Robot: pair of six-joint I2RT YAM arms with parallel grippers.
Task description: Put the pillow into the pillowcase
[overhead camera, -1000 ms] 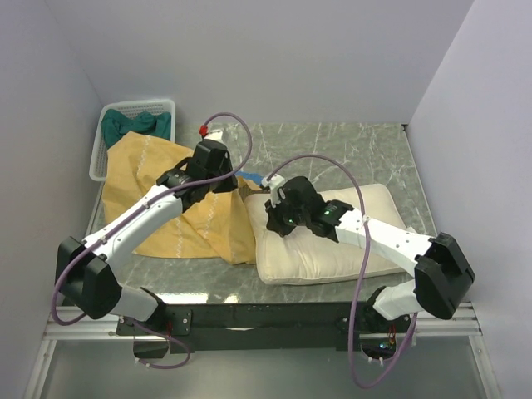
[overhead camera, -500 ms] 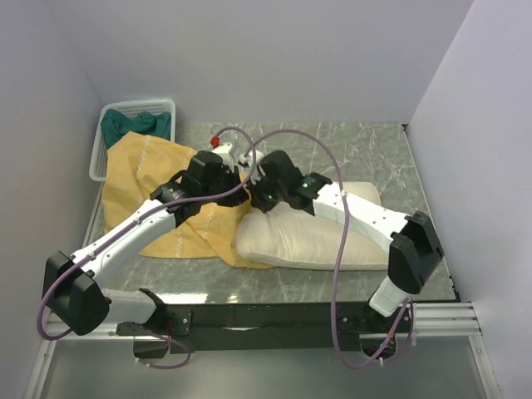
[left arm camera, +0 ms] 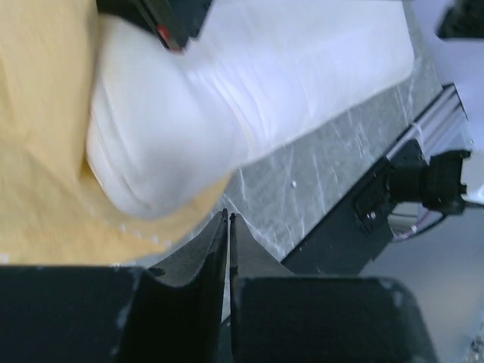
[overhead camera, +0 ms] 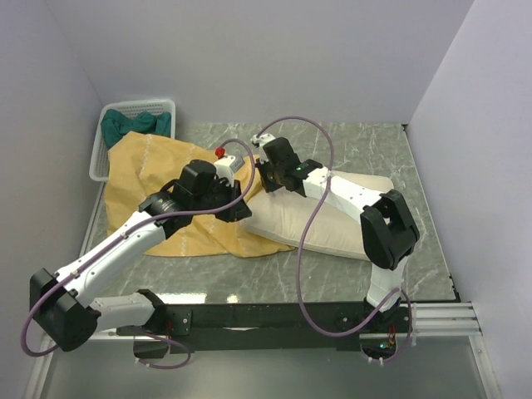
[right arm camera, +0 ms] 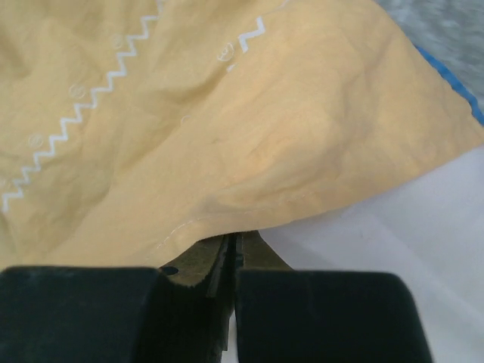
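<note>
The cream-white pillow (overhead camera: 332, 224) lies slanted across the table's middle, its left end on the spread mustard-yellow pillowcase (overhead camera: 150, 191). My right gripper (overhead camera: 263, 170) is shut at the pillow's far left corner. In the right wrist view its tips (right arm camera: 236, 240) sit under the pillowcase hem (right arm camera: 227, 136), with the pillow (right arm camera: 393, 249) beside them. My left gripper (overhead camera: 238, 208) is shut at the pillow's rounded left end (left arm camera: 174, 144), beside the pillowcase edge (left arm camera: 45, 197). Nothing shows between its tips (left arm camera: 228, 219).
A white basket (overhead camera: 100, 158) holding a green cloth (overhead camera: 133, 123) stands at the back left corner. Grey walls close in the left, back and right. A black rail (overhead camera: 291, 316) runs along the table's near edge.
My right arm has dragged the pillow back, so its left end now lies on the pillowcase. My left gripper has moved right and nearer, to the pillow's end.
</note>
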